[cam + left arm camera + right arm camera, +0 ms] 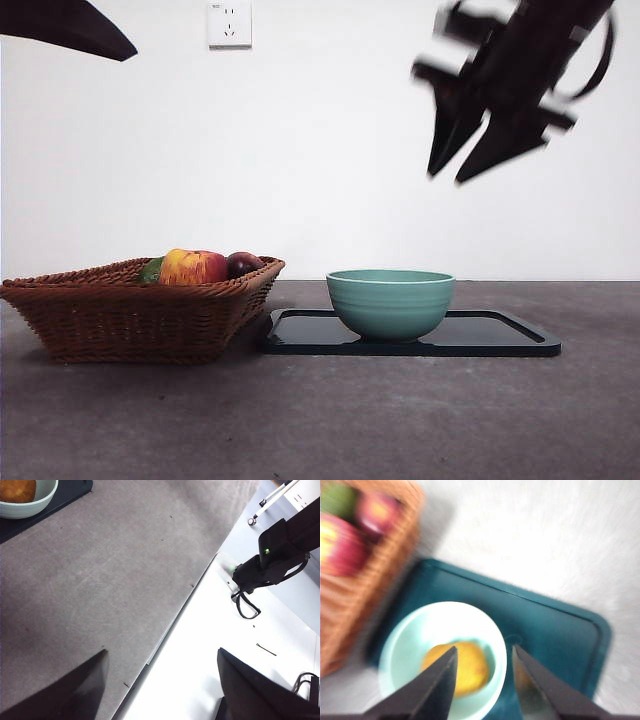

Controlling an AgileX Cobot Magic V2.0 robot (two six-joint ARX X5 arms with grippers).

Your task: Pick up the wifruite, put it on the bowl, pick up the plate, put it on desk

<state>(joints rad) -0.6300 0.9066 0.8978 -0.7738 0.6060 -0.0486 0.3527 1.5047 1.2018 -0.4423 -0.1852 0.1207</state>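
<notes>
Wifruite (pixel 456 672), rounded and dull orange, lies inside the smooth seafoam bowl (pixel 390 301) on the flat dark plate (pixel 500 335). The right gripper (pixel 470 150) hangs empty, jaws apart, at the bowl's one o'clock, seemingly well above it through blur. The left gripper (pixel 162 680) waits open over the matte desk (pixel 100 590).

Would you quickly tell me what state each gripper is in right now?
Left gripper: open, holding nothing, over the desk's edge.
Right gripper: open, empty, above the bowl with the wifruite inside.
</notes>
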